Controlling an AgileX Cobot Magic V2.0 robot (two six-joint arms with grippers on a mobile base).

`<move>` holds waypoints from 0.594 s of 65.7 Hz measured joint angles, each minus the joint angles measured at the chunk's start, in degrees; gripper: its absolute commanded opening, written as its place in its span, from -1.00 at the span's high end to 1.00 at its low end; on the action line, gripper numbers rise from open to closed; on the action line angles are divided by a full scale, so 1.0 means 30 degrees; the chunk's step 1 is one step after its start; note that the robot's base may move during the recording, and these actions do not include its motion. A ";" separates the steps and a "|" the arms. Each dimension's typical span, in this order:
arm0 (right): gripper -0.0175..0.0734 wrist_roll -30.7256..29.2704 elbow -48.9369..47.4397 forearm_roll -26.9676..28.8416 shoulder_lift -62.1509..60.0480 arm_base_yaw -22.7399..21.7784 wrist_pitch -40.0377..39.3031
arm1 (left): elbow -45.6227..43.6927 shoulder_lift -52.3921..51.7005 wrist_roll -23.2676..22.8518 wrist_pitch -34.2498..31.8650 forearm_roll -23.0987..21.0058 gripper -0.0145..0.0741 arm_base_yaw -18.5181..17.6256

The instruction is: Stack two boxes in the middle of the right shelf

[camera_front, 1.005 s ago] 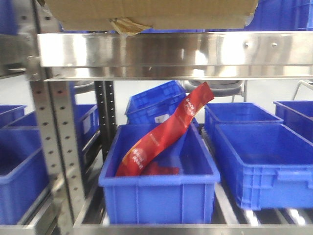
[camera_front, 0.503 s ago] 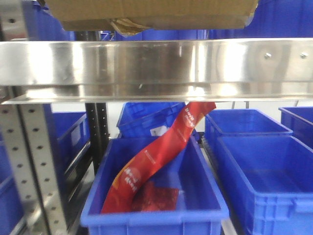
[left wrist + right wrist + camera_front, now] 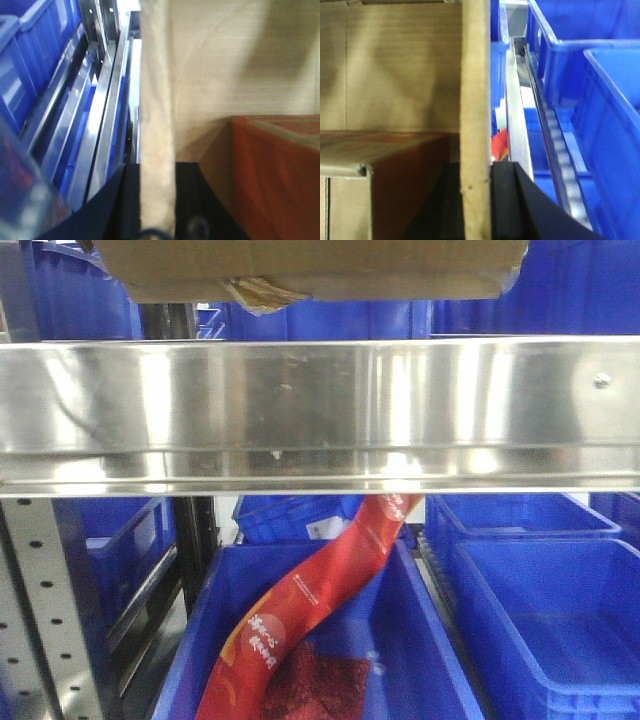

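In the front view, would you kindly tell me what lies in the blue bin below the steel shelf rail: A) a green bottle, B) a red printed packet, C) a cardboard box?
B: a long red packet leans up out of the blue bin beneath the shelf rail.

There's the outer box (image 3: 310, 268) up top, above the shelf rail (image 3: 320, 410), with bins (image 3: 560, 290) behind it. Below the rail, a packet (image 3: 300, 620) leans inside the middle bin (image 3: 420, 640); another bin (image 3: 560, 610) just right of it, an upright (image 3: 45, 620) off to the left. Over at the wrists: the inner box (image 3: 280, 170) lies inside the outer box, and the left hand (image 3: 157, 210) and right hand (image 3: 476, 200) each straddle one of the outer side walls.
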 measured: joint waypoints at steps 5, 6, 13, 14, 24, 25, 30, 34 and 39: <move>0.95 0.0000 0.0000 0.0000 0.0000 0.0000 0.0000 | 0.0000 0.0000 0.0000 0.0000 0.0000 0.92 0.0000; 0.95 0.0000 0.0000 0.0000 0.0000 0.0000 0.0000 | 0.0000 0.0000 0.0000 0.0000 0.0000 0.92 0.0000; 0.95 0.0000 0.0000 0.0000 0.0000 0.0000 0.0000 | 0.0000 0.0000 0.0000 0.0000 0.0000 0.92 0.0000; 0.95 0.0000 0.0000 0.0000 0.0000 0.0000 0.0000 | 0.0000 0.0000 0.0000 0.0000 0.0000 0.92 0.0000; 0.95 0.0000 0.0000 0.0000 0.0000 0.0000 0.0000 | 0.0000 0.0000 0.0000 0.0000 0.0000 0.92 0.0000; 0.95 0.0000 0.0000 0.0000 0.0000 0.0000 0.0000 | 0.0000 0.0000 0.0000 0.0000 0.0000 0.92 0.0000; 0.95 0.0000 0.0000 0.0000 0.0000 0.0000 0.0000 | 0.0000 0.0000 0.0000 0.0000 0.0000 0.92 0.0000; 0.95 0.0000 0.0000 0.0000 0.0000 0.0000 0.0000 | 0.0000 0.0000 0.0034 0.0000 0.0000 0.92 0.0000; 0.95 0.0000 0.0000 0.0000 0.0000 0.0000 0.0000 | 0.0000 0.0000 0.0034 0.0000 0.0000 0.92 0.0000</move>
